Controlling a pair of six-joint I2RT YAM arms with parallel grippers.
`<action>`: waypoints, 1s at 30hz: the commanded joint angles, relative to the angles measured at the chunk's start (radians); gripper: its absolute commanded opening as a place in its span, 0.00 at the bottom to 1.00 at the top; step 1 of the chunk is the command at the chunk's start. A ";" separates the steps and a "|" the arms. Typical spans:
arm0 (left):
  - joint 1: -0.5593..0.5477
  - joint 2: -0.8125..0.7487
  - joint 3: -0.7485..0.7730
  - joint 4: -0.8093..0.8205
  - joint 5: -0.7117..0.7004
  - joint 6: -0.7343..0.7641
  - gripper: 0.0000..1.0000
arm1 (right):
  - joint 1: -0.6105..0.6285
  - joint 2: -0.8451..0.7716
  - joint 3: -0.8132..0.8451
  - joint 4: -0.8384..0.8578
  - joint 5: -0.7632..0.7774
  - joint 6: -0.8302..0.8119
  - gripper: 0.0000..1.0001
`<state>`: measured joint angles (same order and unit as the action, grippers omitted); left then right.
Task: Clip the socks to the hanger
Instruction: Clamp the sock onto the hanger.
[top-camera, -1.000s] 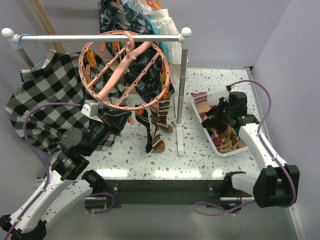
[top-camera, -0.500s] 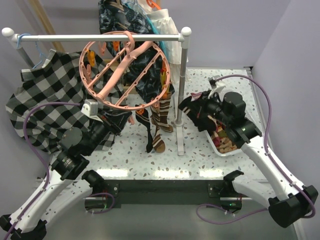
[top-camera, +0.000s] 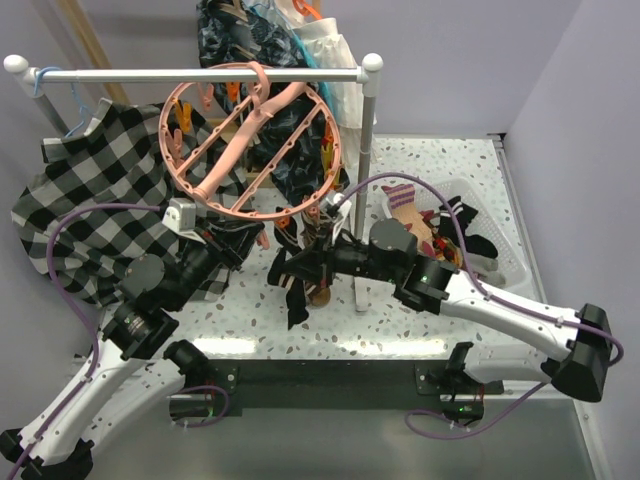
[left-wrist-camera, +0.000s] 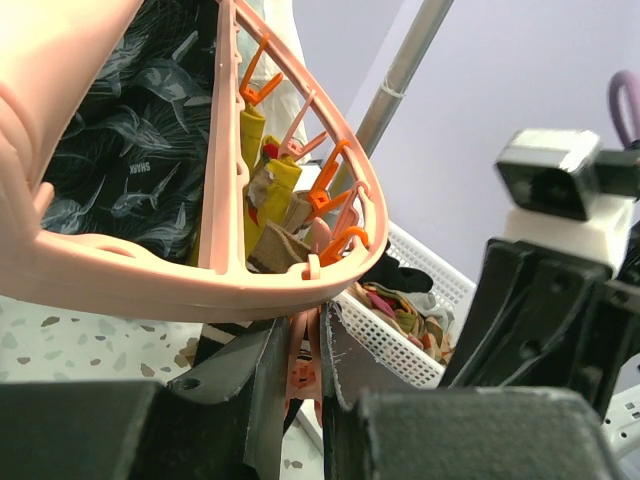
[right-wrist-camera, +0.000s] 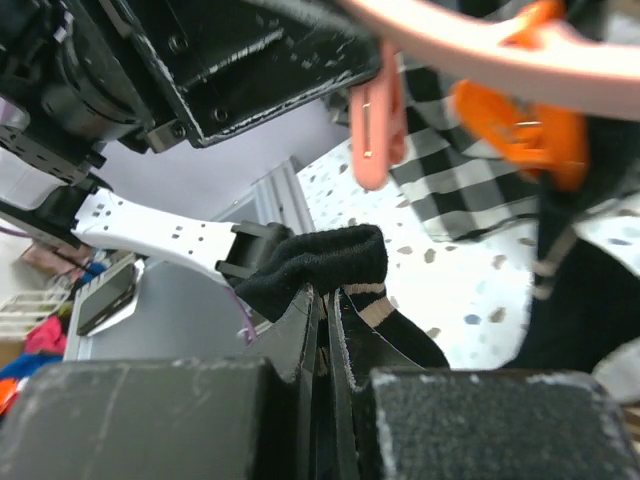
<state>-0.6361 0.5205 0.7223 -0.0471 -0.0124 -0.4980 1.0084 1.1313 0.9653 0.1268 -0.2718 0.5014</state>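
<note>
The salmon-pink round hanger (top-camera: 250, 140) hangs from the white rail. My left gripper (top-camera: 250, 242) sits under its near rim, shut on a dangling pink clip (left-wrist-camera: 303, 372) just below the ring (left-wrist-camera: 150, 270). My right gripper (top-camera: 286, 268) reaches left across the table and is shut on a black sock with a cream stripe (right-wrist-camera: 330, 262), held beside the left gripper and below a pink clip (right-wrist-camera: 372, 130) and an orange clip (right-wrist-camera: 520, 125). A brown striped sock (top-camera: 322, 250) hangs from the hanger. More socks (top-camera: 440, 240) lie in the basket.
A white mesh basket (top-camera: 500, 255) stands at the right. The right arm crosses in front of the white rail's post (top-camera: 362, 200). A checkered shirt (top-camera: 90, 210) hangs at the left, and dark clothes hang behind the hanger.
My right arm has swung from the basket leftward past the post, carrying the black sock to below the hanger beside the left gripper. The left arm has not moved.
</note>
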 joint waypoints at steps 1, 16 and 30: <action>0.001 0.003 0.040 0.021 0.008 -0.019 0.00 | 0.053 0.071 0.052 0.169 0.062 0.055 0.00; 0.000 -0.011 0.026 0.026 0.008 -0.024 0.00 | 0.059 0.125 0.056 0.192 0.216 0.098 0.00; 0.000 -0.016 0.019 0.032 0.026 -0.027 0.00 | 0.059 0.133 0.064 0.166 0.240 0.104 0.00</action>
<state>-0.6361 0.5106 0.7223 -0.0471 -0.0021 -0.5072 1.0634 1.2682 0.9810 0.2527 -0.0597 0.5911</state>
